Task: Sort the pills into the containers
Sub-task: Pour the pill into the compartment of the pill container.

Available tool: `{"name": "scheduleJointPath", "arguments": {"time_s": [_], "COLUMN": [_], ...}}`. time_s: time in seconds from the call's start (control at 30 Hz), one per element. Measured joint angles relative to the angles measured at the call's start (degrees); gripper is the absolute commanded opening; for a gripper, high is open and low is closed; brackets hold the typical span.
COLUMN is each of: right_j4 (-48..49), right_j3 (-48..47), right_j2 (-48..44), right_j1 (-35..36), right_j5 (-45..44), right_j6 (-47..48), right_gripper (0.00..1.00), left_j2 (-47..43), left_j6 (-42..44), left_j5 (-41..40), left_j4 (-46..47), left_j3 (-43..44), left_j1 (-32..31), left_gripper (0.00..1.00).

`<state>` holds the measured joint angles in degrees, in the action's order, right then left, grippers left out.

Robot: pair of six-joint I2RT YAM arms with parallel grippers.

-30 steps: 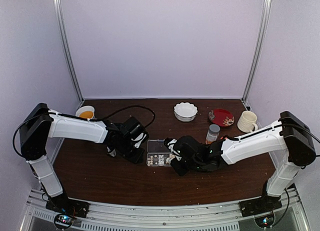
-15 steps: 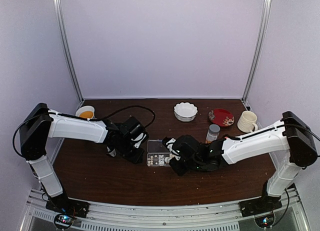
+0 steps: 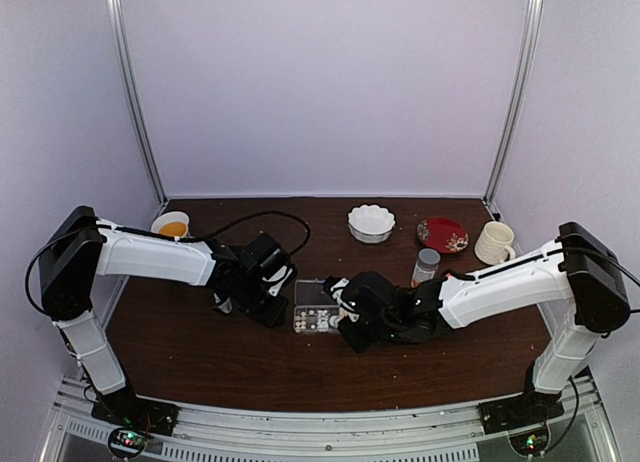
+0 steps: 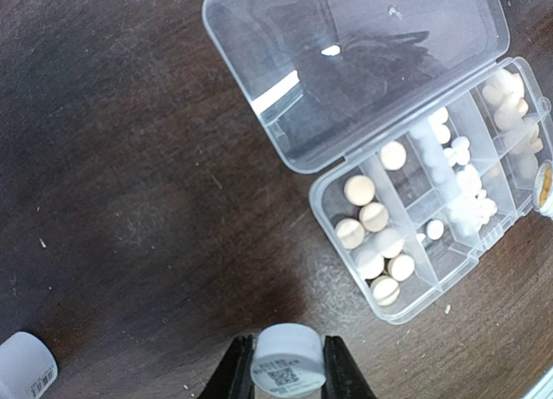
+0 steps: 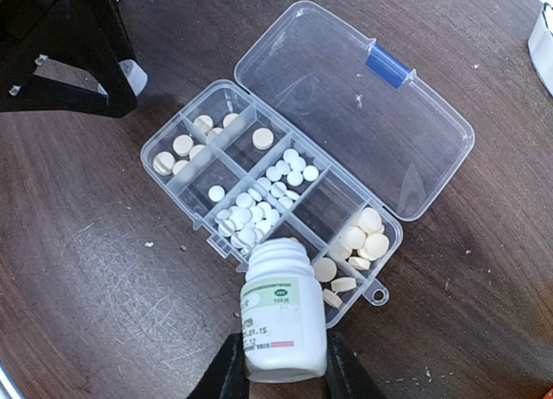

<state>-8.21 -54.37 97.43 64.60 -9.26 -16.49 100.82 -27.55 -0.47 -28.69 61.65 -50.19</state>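
Entry: the counter (image 3: 200,352) is carrying the open pill organizer box (image 5: 321,213) between the two arms. The right fingers (image 5: 226,373) are clamping a white pill bottle (image 5: 278,308), its mouth tipping over the box's near edge. The left fingers (image 4: 235,373) are gripping a white bottle (image 4: 288,360) cap near the box. The pills (image 5: 259,218) are filling most compartments, and one is showing bare. I am judging the sorting well along but unfinished.

The pill organizer box (image 5: 346,114) is clear, glossy plastic; its pills (image 5: 251,218) look matt and chalky. The table (image 5: 86,278) is dark, scuffed wood. The white bottle (image 5: 278,330) is smooth plastic, paper-labelled.
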Motion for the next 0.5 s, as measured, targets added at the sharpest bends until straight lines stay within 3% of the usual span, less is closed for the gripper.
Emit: {"name": "scheduleJointPath", "arguments": {"time_s": [0.5], "right_j4": [0.17], "right_j3": [0.13], "right_j2": [0.35], "right_j1": [-0.02], "right_j5": [-0.02], "right_j6": [-0.26], "right_gripper": [0.00], "left_j2": [0.00], "left_j6": [0.00], "left_j5": [0.00], "left_j4": [-0.04], "left_j3": [0.00], "left_j1": [0.00], "left_gripper": [0.08]}}
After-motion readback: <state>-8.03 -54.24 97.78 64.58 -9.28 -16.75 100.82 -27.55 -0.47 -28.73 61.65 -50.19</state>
